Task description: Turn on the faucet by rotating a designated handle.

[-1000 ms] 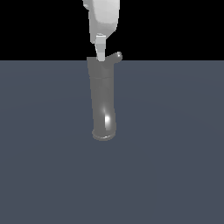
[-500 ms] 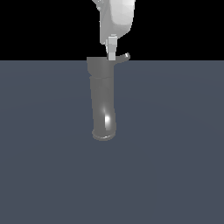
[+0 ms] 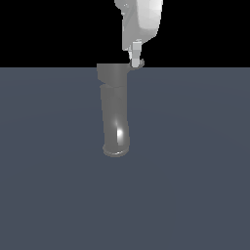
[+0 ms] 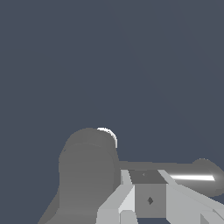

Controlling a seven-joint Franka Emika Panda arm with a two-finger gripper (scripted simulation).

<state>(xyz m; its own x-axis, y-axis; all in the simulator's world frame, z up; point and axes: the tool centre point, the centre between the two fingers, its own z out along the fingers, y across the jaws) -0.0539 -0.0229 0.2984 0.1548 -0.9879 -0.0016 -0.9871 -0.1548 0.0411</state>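
Grey and glossy, the faucet [image 3: 115,113] stands on the slate-blue tabletop [image 3: 195,171], its wider collar at the far end and its rounded rim nearest the exterior view. From the collar the thin handle [image 3: 137,65] juts toward the exterior view's right. White, the hand [image 3: 135,60] comes down onto that handle's tip with its fingers [image 3: 136,51]; whether they actually pinch it I cannot tell.

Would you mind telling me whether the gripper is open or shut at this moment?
Cannot tell. The exterior view shows only one finger tip of the gripper, at the handle beside the faucet; the wrist view never shows both fingertips clearly enough to judge.
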